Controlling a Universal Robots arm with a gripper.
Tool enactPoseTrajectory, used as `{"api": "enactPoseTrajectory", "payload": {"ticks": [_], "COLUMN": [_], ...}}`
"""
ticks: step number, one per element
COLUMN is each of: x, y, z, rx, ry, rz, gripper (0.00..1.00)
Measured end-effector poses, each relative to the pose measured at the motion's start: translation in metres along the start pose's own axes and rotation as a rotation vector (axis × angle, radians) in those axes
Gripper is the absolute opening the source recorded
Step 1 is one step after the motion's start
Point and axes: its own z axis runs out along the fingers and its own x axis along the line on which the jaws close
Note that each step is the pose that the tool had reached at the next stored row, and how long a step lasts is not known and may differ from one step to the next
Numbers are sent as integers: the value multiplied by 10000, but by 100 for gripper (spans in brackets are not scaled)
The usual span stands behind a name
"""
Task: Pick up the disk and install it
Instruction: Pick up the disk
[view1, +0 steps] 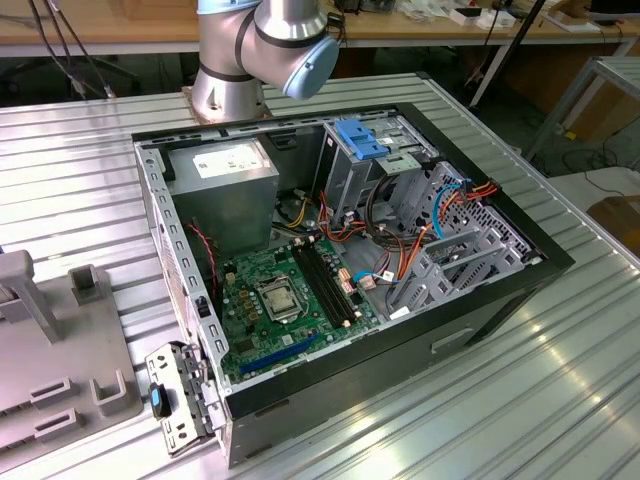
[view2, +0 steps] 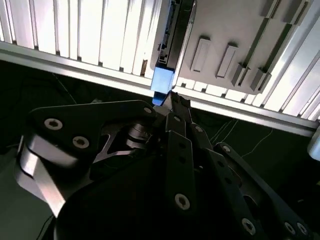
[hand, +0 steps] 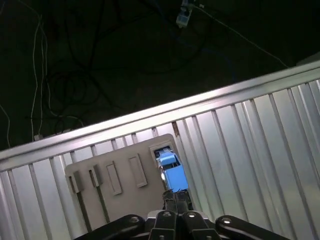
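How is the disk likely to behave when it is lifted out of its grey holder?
Probably stiff: the disk looks like a thin, flat, blue-framed slab. It seems to stand on edge in the grey holder, so it may tip if nudged sideways.

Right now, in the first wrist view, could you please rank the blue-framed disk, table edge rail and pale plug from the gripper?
1. Blue-framed grey disk, at the gripper.
2. Bright metal table edge rail, beyond it.
3. Pale plug, off the table, farthest.

The ribbed metal table (view1: 560, 400) bears an open computer case (view1: 470, 340) and a grey fixture plate (view1: 60, 365).
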Motion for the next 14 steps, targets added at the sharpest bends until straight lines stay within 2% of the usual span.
{"api": "enactPoseTrajectory", "payload": {"ticks": [2,3,4,8,11,14], "x": [0,0,1,5,11,13], "y": [0,0,0,-2,-4,-5], "z": [2,9,14,20,44,60], "rx": [-5,23,126,370,414,480], "ry": [28,50,38,5,11,4], "rz": [-425,-900,-1105,-1477,-2238,-2540], "gripper": [11,11,11,11,11,11]}}
